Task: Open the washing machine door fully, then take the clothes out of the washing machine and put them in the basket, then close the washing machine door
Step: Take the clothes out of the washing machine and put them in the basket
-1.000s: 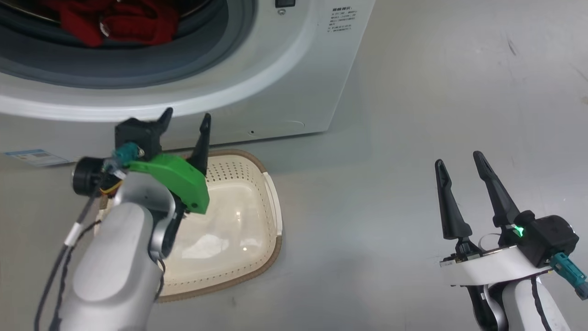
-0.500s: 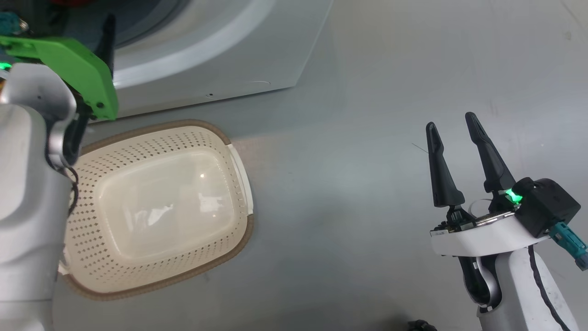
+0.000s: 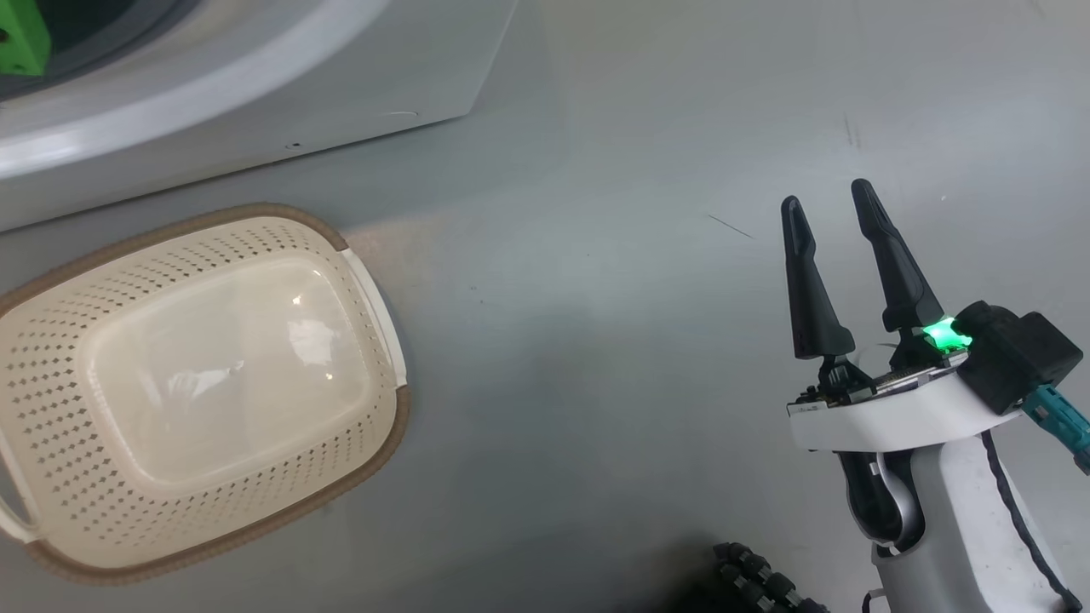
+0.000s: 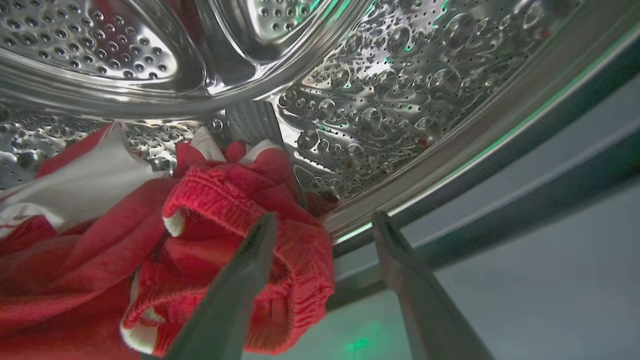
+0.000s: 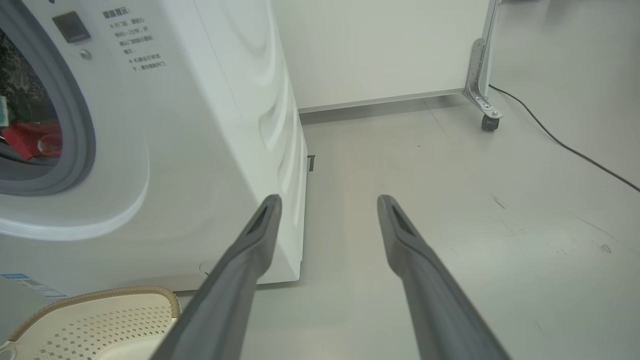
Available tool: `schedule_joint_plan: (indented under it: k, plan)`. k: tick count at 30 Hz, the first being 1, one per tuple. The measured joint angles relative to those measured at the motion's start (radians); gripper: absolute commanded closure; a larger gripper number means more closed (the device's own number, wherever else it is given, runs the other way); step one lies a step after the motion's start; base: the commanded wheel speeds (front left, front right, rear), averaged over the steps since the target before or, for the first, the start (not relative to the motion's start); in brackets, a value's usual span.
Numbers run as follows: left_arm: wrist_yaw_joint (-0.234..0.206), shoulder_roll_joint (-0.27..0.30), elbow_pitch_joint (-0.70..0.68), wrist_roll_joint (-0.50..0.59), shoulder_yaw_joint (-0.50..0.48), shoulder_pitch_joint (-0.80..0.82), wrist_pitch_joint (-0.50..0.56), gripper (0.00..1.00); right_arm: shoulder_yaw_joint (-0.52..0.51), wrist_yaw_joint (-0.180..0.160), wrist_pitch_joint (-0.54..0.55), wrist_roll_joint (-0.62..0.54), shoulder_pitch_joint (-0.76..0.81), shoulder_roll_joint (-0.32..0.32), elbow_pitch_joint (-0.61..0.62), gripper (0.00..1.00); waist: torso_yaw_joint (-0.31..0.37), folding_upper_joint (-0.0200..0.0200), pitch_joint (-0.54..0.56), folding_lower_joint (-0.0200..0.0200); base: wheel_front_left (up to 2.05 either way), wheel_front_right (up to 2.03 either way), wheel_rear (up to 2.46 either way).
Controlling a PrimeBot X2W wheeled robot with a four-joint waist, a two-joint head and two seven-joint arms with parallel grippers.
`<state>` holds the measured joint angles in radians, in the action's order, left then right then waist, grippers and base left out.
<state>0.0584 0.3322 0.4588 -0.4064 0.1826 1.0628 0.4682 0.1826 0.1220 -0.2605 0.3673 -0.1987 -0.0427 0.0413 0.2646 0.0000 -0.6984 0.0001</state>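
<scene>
Clothes in drum, beside spread left fingers

The clothes are coloured bright red with white trim, set against the silver steel drum, which is dotted with holes and embossed with bubbles. The washing machine is finished in white, ringed by a grey rubber seal and marked with a small blue label. The basket is moulded in cream, patterned with rows of diamond holes and edged in woven-look brown. The floor is pale grey. Black fingers and a green light are carried by the right gripper
</scene>
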Motion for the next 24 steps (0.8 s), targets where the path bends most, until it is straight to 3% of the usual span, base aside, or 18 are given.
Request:
schedule_joint_plan:
  k: [6, 15, 16, 17, 19, 20, 24]
  plan:
    - [0.0, 0.033, 0.049, 0.003, -0.021, 0.032, 0.027, 0.0, 0.0, 0.0, 0.0, 0.013, -0.021, 0.001, -0.005, 0.0, 0.033, 0.0, -0.032, 0.0, 0.0, 0.0, 0.0]
    - [-0.019, 0.038, 0.108, 0.001, -0.042, 0.07, 0.067, 0.0, -0.007, 0.0, 0.0, 0.02, -0.031, 0.001, -0.013, 0.0, 0.052, 0.0, -0.05, 0.0, 0.0, 0.0, 0.0]
    - [-0.02, 0.038, 0.113, 0.001, -0.042, 0.073, 0.068, 0.06, -0.007, 0.0, 0.0, 0.02, -0.035, 0.001, -0.014, 0.0, 0.053, 0.0, -0.051, 0.0, 0.0, 0.0, 0.0]
    - [-0.02, 0.038, 0.117, 0.001, -0.043, 0.076, 0.073, 0.43, -0.007, 0.0, 0.0, 0.02, -0.039, 0.001, -0.014, 0.0, 0.053, 0.0, -0.051, 0.0, 0.0, 0.0, 0.0]
    - [-0.02, 0.039, 0.122, 0.001, -0.042, 0.078, 0.077, 0.75, -0.009, 0.0, 0.0, 0.02, -0.042, 0.001, -0.014, 0.0, 0.053, 0.0, -0.053, 0.0, 0.0, 0.0, 0.0]
    - [-0.02, 0.038, 0.124, 0.001, -0.042, 0.079, 0.077, 1.0, -0.01, 0.0, 0.0, 0.02, -0.042, 0.001, -0.014, 0.0, 0.053, 0.0, -0.054, 0.0, 0.0, 0.0, 0.0]
    - [-0.02, 0.039, 0.126, 0.002, -0.04, 0.085, 0.076, 1.0, -0.011, 0.0, 0.0, 0.02, -0.044, 0.001, -0.014, 0.0, 0.053, 0.0, -0.055, 0.0, 0.0, 0.0, 0.0]
